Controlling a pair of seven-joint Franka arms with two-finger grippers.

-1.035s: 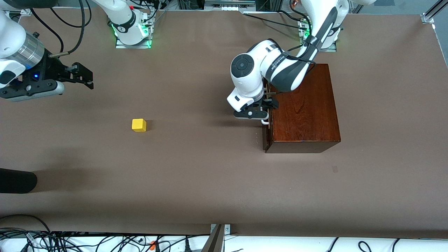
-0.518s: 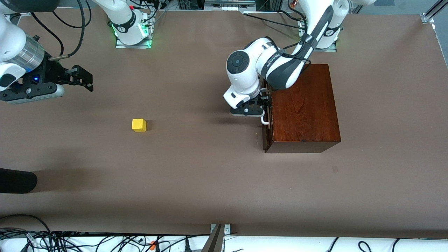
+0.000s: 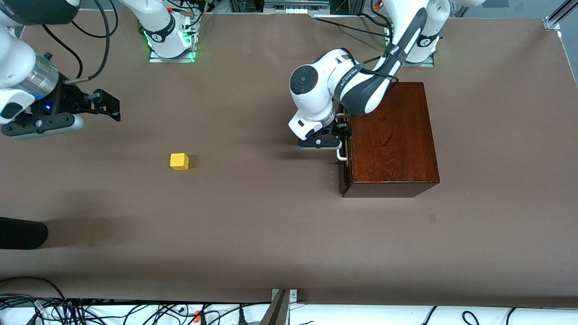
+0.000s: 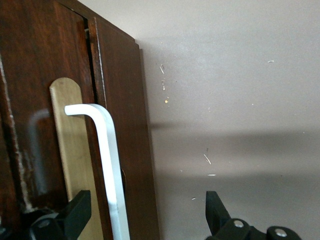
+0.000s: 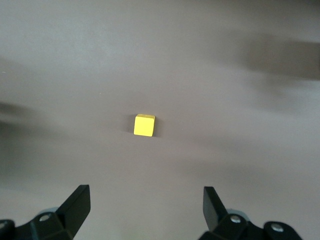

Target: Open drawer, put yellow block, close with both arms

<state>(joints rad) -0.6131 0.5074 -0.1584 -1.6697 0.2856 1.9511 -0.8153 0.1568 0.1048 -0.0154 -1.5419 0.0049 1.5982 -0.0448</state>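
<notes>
The drawer (image 3: pixel 342 174) sits closed or nearly closed in the dark wooden box (image 3: pixel 393 140), its white handle (image 3: pixel 342 155) facing the right arm's end of the table. My left gripper (image 3: pixel 343 134) is at the drawer front and open. In the left wrist view the handle (image 4: pixel 107 150) runs between the spread fingers of the left gripper (image 4: pixel 146 212), untouched and close to one finger (image 4: pixel 77 215). The yellow block (image 3: pixel 179 161) lies alone on the table. My right gripper (image 3: pixel 108 104) hangs open in the air near its end of the table. The right wrist view shows the block (image 5: pixel 144 125) ahead of that empty right gripper (image 5: pixel 146 202).
A black rounded object (image 3: pixel 22 232) juts in at the table edge toward the right arm's end. Cables (image 3: pixel 90 309) and a metal bracket (image 3: pixel 280 307) run along the edge nearest the front camera. Both arm bases (image 3: pixel 169 40) stand at the edge farthest from it.
My left gripper has slid a little along the drawer front, away from the front camera. The right gripper has drifted slightly. Block and drawer have not moved.
</notes>
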